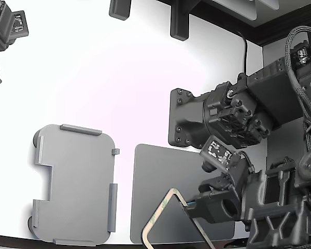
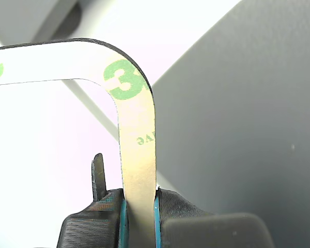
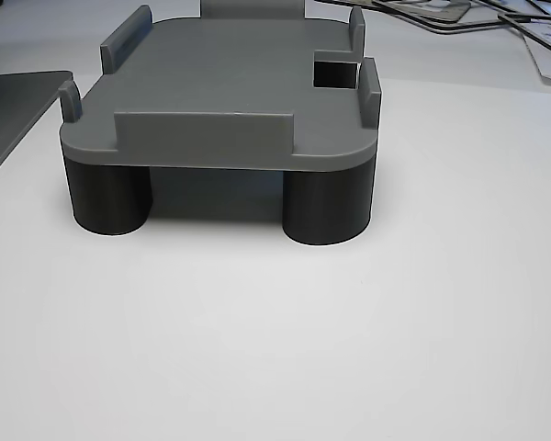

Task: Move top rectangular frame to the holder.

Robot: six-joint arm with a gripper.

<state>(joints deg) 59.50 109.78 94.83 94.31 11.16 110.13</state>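
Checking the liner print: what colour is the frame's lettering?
Green on beige, clearest in the wrist view on the frame.

holder [image 1: 75, 181] top bare, edge tabs [image 1: 81, 129] raised around it

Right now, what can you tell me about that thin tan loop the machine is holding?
The frame is a thin, flat, beige strip bent into a rounded-corner rectangle with an open centre, printed with green marks like backing paper. The hand is shut on one side of it, pinching the strip between blue-lined pads. In the exterior view it hangs tilted over the dark grey mat, partly cut off by the picture's edge, apart from the light grey holder, which has nothing on it.
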